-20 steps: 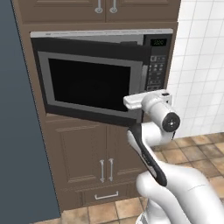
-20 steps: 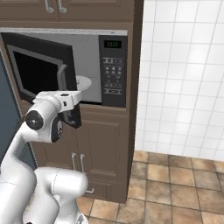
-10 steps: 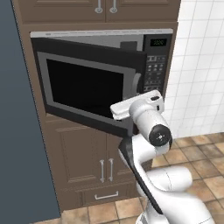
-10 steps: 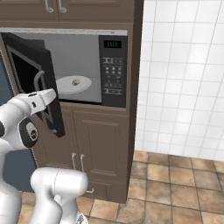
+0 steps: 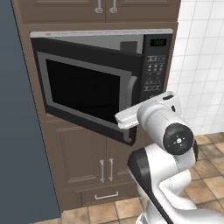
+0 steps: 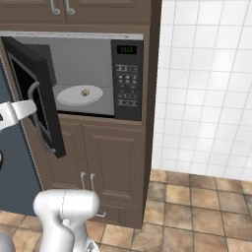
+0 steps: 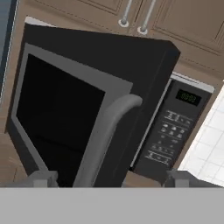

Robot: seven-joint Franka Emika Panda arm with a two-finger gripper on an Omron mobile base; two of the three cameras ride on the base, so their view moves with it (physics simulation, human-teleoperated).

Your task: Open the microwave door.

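In the hand view the gripper (image 7: pixel 107 178) is seen spread wide, one fingertip (image 7: pixel 41 178) at 8 o'clock and the other at 4 o'clock, nothing clasped. The handle (image 7: pixel 103 138) rises between them toward 12 o'clock, just beyond the tips. The door (image 5: pixel 87 87) is seen swung partly out, hinged at its left. Behind it, in the right base view, a plate (image 6: pixel 78 94) lies inside the cavity, with the keypad (image 6: pixel 127 81) at 3 o'clock.
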